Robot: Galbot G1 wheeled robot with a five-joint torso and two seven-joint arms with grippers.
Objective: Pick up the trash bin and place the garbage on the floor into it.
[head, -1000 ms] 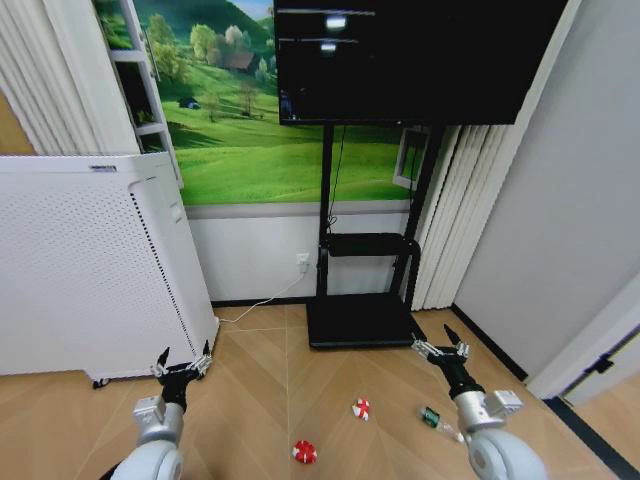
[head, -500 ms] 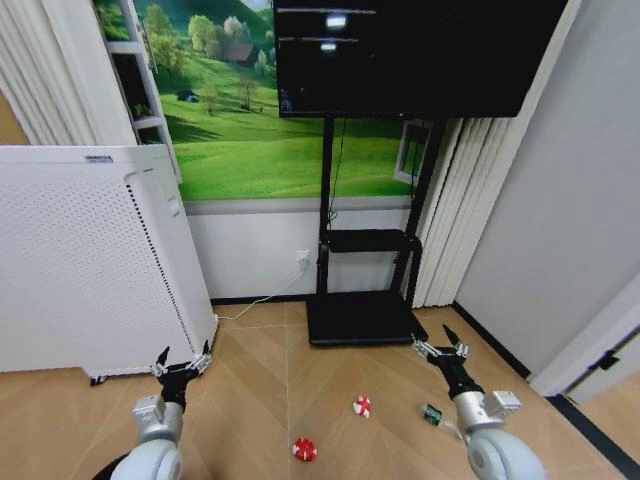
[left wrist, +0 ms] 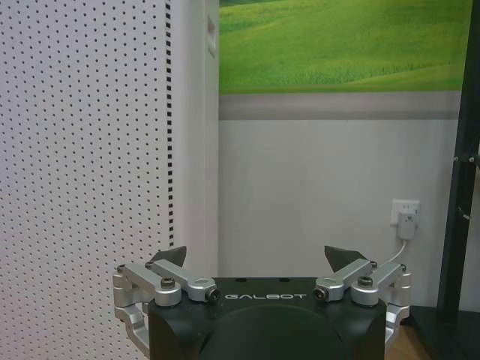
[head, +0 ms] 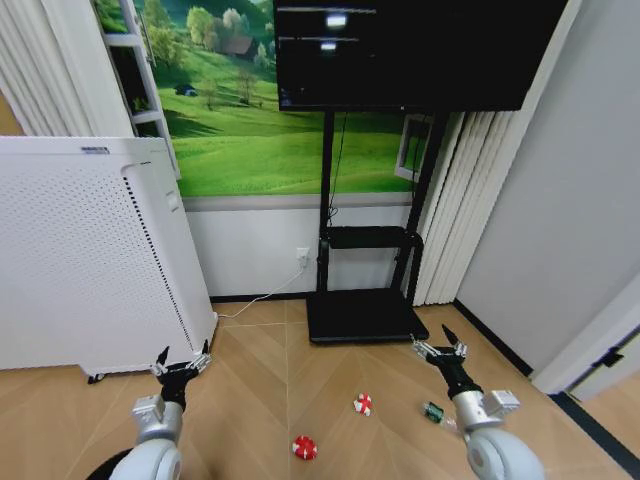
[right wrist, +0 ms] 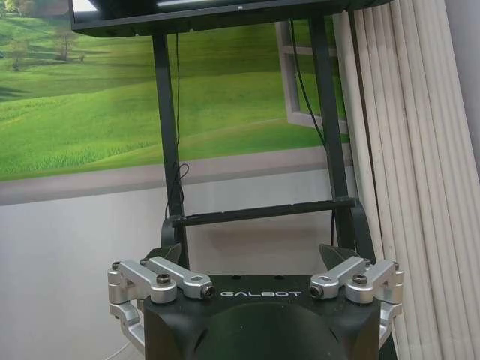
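Two red-and-white wads of garbage lie on the parquet floor (head: 260,400), one (head: 304,447) near the bottom middle and one (head: 363,404) a little farther right. A small clear bottle with a green label (head: 434,413) lies just left of my right arm. My left gripper (head: 180,362) (left wrist: 259,259) is open and held low in front of the white appliance. My right gripper (head: 442,347) (right wrist: 251,255) is open, above the floor near the bottle, and faces the TV stand. A dark rounded edge (head: 103,468) shows beside my left arm; I cannot tell whether it is the trash bin.
A tall white perforated appliance (head: 90,260) stands at the left, its cord running to a wall socket (head: 302,257). A black TV stand (head: 362,315) with a screen above is straight ahead. White curtains (head: 455,200) and a grey wall close the right side.
The whole head view has shifted slightly, so the camera moved. Both arms keep the same pose with open grippers. The garbage lies where it was.
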